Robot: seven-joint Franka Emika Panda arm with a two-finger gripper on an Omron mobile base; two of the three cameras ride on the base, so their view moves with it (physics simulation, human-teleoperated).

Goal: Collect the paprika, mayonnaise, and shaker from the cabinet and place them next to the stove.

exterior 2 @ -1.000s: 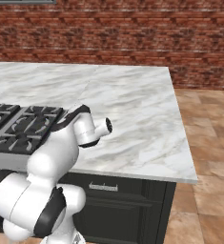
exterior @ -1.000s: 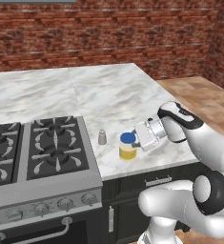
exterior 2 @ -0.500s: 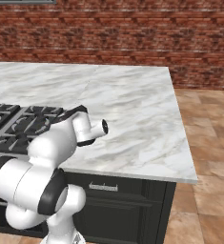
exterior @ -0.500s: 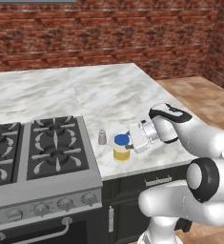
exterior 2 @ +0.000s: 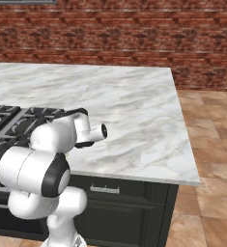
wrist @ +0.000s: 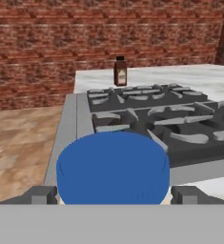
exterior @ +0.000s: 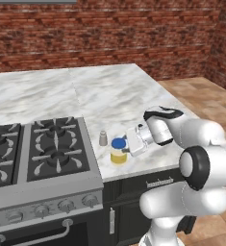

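Moved: arm went left toward the stove; mayonnaise [exterior: 118, 150] shifted with it.
Gripper [exterior: 128, 150]: spread wide about the jar's blue lid, not clenched.
Shaker [exterior: 103, 138]: frame centre, beside stove [exterior: 42, 158].
Paprika [wrist: 120, 71]: upper centre, beyond grates.

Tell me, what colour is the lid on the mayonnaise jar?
Blue. The mayonnaise has a blue lid over a pale-yellow jar; the lid shows best, big and close, in the hand view.

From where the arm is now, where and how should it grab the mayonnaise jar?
Grip the mayonnaise across its squat round body just under the blue lid, coming in level from the side away from the stove. It stands upright on the counter, and the open gripper already straddles it there. The shaker stands apart, toward the back.
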